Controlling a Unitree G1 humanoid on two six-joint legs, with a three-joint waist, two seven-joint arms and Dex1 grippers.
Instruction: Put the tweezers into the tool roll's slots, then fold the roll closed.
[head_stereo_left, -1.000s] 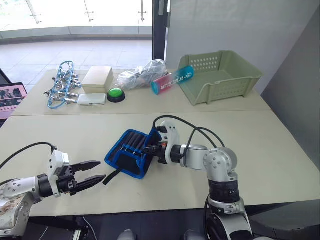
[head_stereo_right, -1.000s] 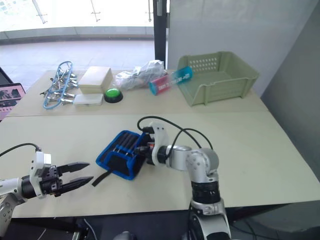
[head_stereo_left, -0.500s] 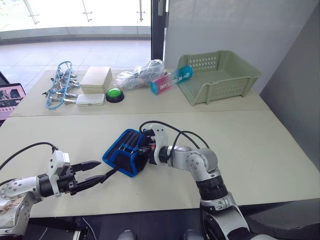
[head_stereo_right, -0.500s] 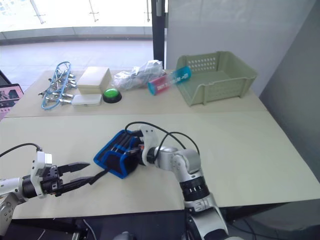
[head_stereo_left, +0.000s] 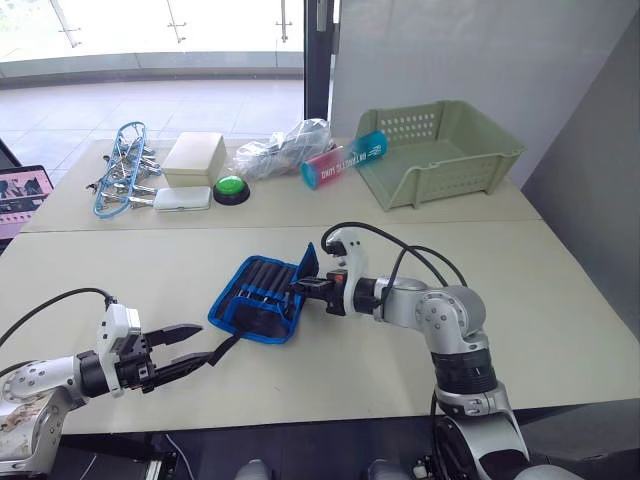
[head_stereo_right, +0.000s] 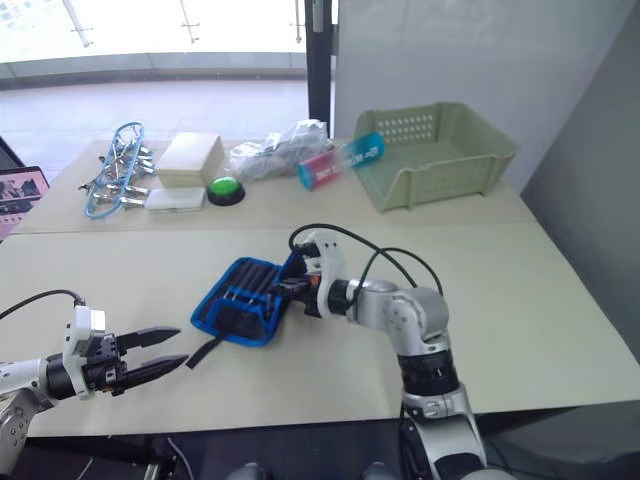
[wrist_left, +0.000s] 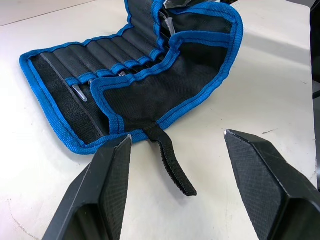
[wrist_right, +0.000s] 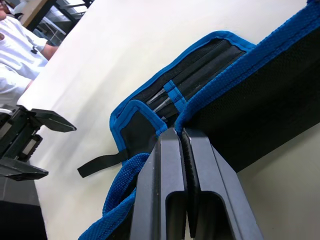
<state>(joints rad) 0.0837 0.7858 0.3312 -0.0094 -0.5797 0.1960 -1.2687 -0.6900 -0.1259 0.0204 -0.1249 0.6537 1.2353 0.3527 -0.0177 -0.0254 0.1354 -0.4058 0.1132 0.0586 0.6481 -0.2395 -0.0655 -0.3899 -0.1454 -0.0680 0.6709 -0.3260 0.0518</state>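
Right pincer (head_stereo_left: 300, 286) clamping tool roll (head_stereo_left: 258, 299) edge – left pincer (head_stereo_left: 192, 349) (spread) near strap (head_stereo_left: 225, 348)

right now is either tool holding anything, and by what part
The right tool is shut on the tool roll, pinching its blue-edged flap at the end nearest that arm. The left tool is open and holds nothing; the roll's strap lies just beyond its fingertips.

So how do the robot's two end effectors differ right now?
The right end effector is pinched shut on the tool roll, lifting its blue edge. The left end effector is spread open and holds nothing, with the roll's strap lying just beyond its fingertips. Both have two black fingers.
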